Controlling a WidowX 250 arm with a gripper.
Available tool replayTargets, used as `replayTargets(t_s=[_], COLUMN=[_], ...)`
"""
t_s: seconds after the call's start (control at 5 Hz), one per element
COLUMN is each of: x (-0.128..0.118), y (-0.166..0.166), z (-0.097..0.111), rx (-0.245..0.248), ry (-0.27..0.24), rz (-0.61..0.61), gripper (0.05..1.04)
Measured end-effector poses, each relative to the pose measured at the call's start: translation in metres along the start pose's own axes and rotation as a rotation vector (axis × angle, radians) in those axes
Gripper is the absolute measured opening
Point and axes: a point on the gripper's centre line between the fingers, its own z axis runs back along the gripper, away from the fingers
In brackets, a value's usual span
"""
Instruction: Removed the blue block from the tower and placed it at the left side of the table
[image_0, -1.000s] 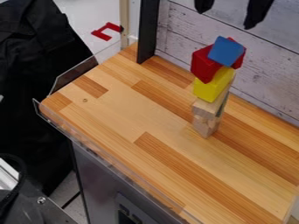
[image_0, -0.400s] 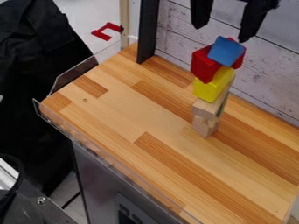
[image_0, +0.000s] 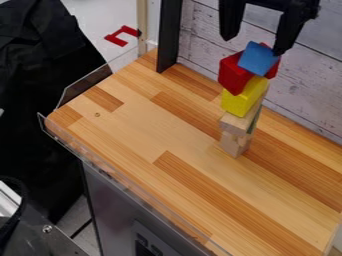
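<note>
1. Camera view: wooden counter (image_0: 133, 135) carries the work. Likely target for the block is its left side, toward 9 o'clock; a spot inboard of the clear guard (image_0: 120, 172) would seem safest.
2. Tower (image_0: 244, 102) at 2 o'clock, upright overall, pieces turned at odd angles. Each piece leans on the one below for its place, so a sideways nudge could bring down more than the top.
3. Gripper (image_0: 254, 45) hangs at 1 o'clock, above the tower. Sensible approach, I judge: coming from overhead keeps it off the lower pieces.
4. Fingers (image_0: 288, 31) spread wide, nothing held. The gap leaves room for a block to pass between. One tip is close by the blue piece's upper right corner; touching or not, cannot tell.
5. Red block (image_0: 232, 74), at the blue one's 8 o'clock, appears to be part of its support. More red shows behind; same piece or another, cannot tell.
6. Yellow block (image_0: 243, 97) beneath, tilted, bearing the red; plain wooden blocks (image_0: 235, 143) form the base.
7. Blue block (image_0: 258, 59) tops the stack, tipped. Next move probably wants a little centring, a lower straddle, then a gentle squeeze and straight lift.
</note>
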Motion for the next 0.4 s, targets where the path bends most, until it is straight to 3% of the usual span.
replayTargets(t_s=[0.2,0.4], x=[0.000,0.002], y=[-0.002,-0.004], z=[-0.001,-0.015], rx=[0.016,0.031], ry=[0.001,0.050], rz=[0.000,0.006], gripper=[0.999,0.999])
